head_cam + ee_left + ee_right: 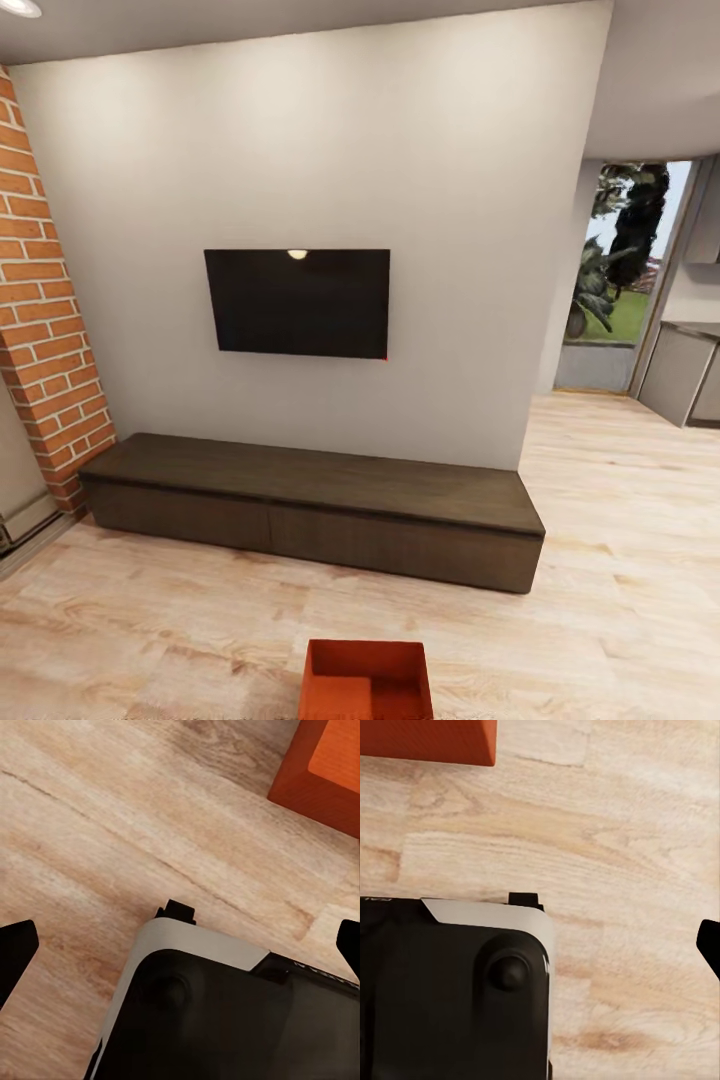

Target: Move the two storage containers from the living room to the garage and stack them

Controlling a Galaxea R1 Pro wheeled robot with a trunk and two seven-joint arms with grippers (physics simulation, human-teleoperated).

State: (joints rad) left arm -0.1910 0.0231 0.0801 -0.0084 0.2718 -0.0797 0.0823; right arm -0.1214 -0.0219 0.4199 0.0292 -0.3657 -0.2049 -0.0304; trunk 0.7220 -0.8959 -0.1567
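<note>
We're in the living room, light wood plank floor (620,560) underfoot, facing a white wall with a black wall-mounted TV (297,302) above a long low dark wooden bench (310,500), and a red brick fireplace column (45,300) at the left edge.

Right at the bottom of the head view sits an orange-red open-top rectangular storage container (366,680), on the planks just ahead of the robot and well apart from the bench. Its inner floor looks stepped or divided, possibly a second bin nested in it; I can't settle that. Both wrist cameras catch an orange-red corner of it beyond the robot's black and grey base (225,1012).

Left pincer (180,945): dark fingertips at the two sides of its view, spread wide, released, nothing between them. Right pincer: only one dark fingertip (711,945) shows, so I cannot tell its state.

Handling, as I judge it: thin flat walls, shallow, likely light and stiff, smooth enough to slip. Pinch the rim of the short walls, one pincer each side, and lift level.
</note>
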